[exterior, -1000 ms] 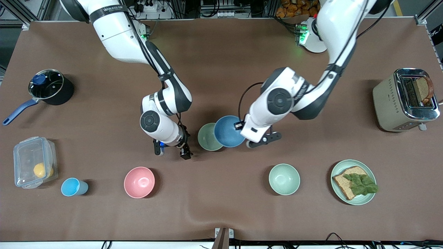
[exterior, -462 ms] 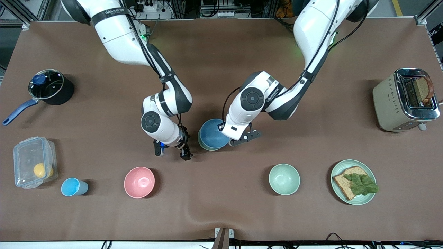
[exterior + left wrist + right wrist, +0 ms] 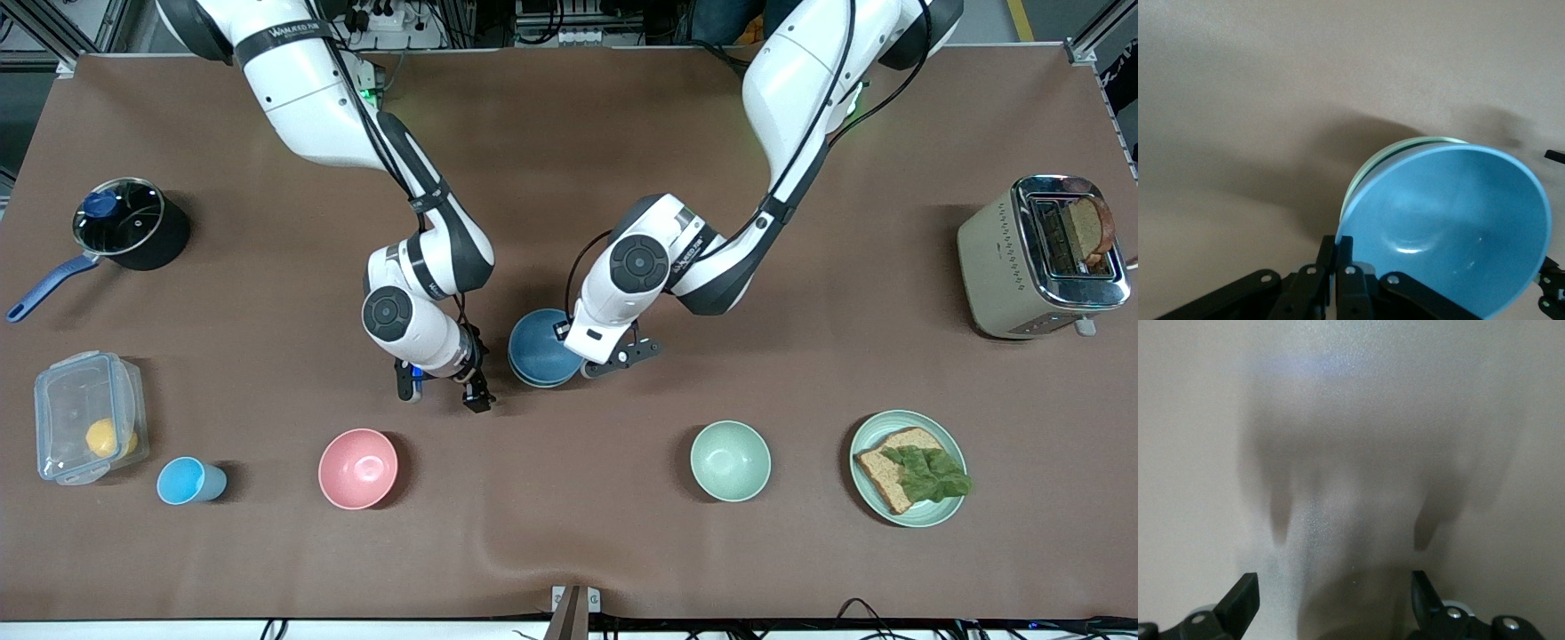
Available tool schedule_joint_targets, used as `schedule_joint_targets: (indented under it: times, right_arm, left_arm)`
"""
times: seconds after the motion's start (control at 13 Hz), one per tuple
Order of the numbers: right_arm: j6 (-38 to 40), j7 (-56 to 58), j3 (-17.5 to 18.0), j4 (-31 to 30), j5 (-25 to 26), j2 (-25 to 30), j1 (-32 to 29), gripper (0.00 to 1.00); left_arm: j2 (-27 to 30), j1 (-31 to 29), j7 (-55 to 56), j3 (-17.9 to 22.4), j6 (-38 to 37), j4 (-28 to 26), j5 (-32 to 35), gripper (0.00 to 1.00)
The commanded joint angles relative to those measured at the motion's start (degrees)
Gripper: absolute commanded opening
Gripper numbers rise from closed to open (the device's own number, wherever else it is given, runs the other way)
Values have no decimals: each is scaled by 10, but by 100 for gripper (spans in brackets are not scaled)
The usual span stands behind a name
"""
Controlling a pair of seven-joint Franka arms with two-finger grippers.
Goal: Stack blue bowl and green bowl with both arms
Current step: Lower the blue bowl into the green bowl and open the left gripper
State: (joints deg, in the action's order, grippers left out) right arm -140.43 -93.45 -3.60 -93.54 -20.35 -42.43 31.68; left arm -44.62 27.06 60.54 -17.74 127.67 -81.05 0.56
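The blue bowl sits in the green bowl at the table's middle and covers nearly all of it. In the left wrist view only a thin arc of the green bowl's rim shows past the blue bowl. My left gripper is shut on the blue bowl's rim, one finger inside and one outside. My right gripper hangs open and empty just above the bare cloth beside the bowls, toward the right arm's end; its view shows only the cloth between its fingers.
Nearer the camera stand a pink bowl, a pale mint bowl, a plate with bread and lettuce, a light-blue cup and a clear box. A pot and a toaster stand at the ends.
My left gripper has carried the blue bowl toward the right arm's end, from beside the green bowl to over it, and lowered it in. The right arm has not moved.
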Motion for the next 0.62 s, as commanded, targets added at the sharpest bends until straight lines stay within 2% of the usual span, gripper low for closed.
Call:
schedule_joint_targets:
  times: [0.0, 0.54]
  right_arm:
    - [-5, 4, 2, 5, -7, -5, 0, 100]
    - [-5, 5, 2, 5, -6, -5, 0, 100]
  left_arm:
    - [-10, 11, 15, 5, 5, 16, 6, 0]
    - [-15, 12, 15, 5, 7, 16, 5, 0]
